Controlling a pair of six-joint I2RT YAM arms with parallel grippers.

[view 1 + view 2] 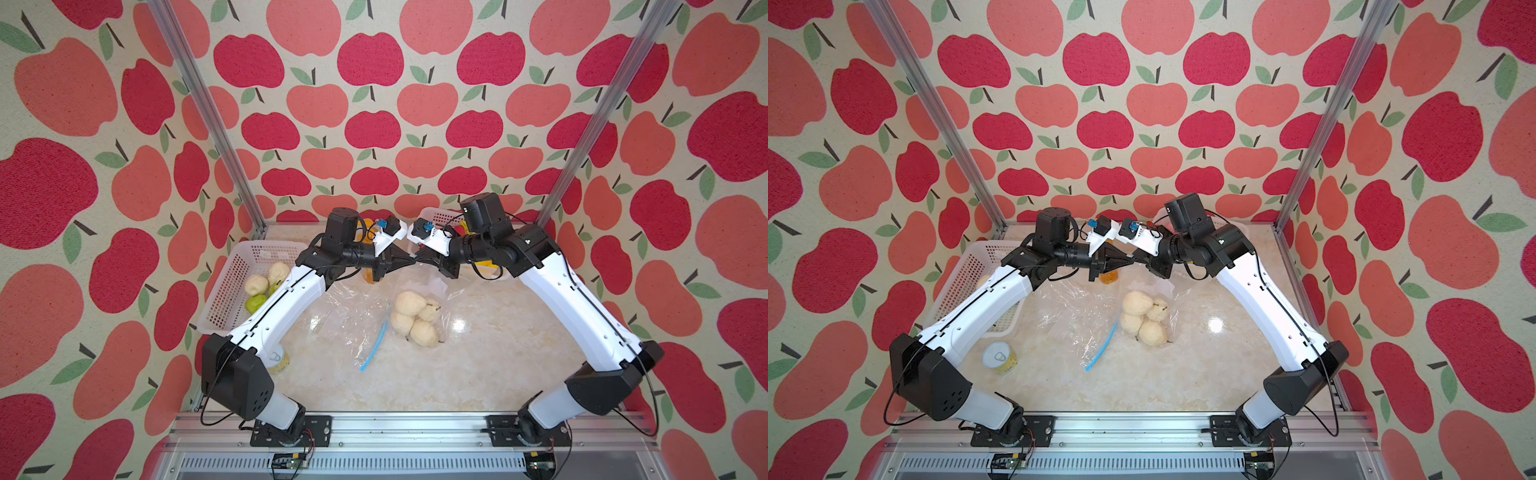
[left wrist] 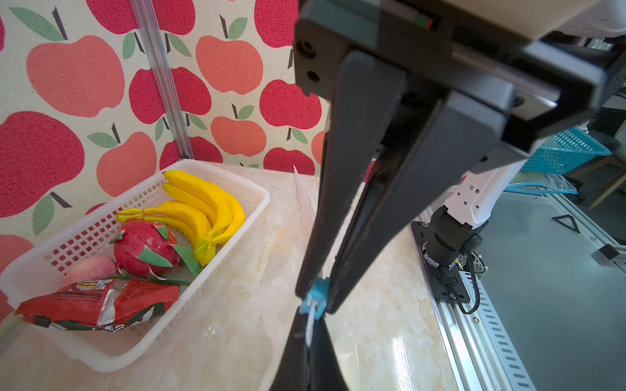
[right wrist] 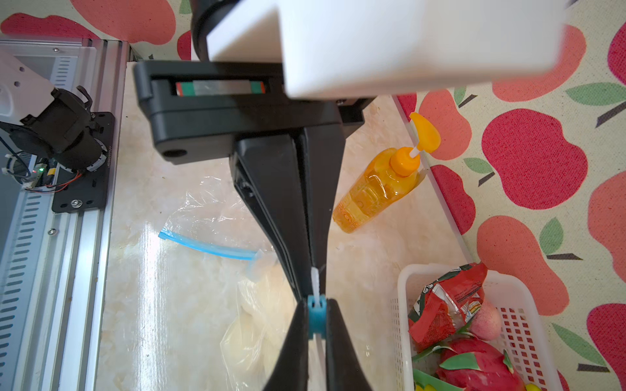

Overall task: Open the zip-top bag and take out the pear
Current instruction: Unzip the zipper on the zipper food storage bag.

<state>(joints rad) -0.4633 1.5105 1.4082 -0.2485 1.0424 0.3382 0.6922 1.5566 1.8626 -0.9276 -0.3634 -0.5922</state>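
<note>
Both grippers meet tip to tip above the back of the table. The left gripper [image 1: 409, 260] [image 2: 313, 299] is shut on the white top strip of the zip-top bag [image 1: 436, 286] [image 3: 257, 325]. My right gripper [image 1: 420, 258] [image 3: 315, 291] is shut on the bag's blue slider right beside it. The clear bag hangs down from them to the table, and several pale pears [image 1: 411, 303] [image 1: 1136, 303] lie inside it.
Flat clear plastic with a blue zip strip [image 1: 374, 340] [image 3: 206, 248] lies left of the pears. A white basket [image 1: 232, 291] of fruit stands left; another [image 2: 237, 182] with bananas and dragon fruit back right. An orange bottle [image 3: 376, 189] lies behind. A can [image 1: 998, 357] stands front left.
</note>
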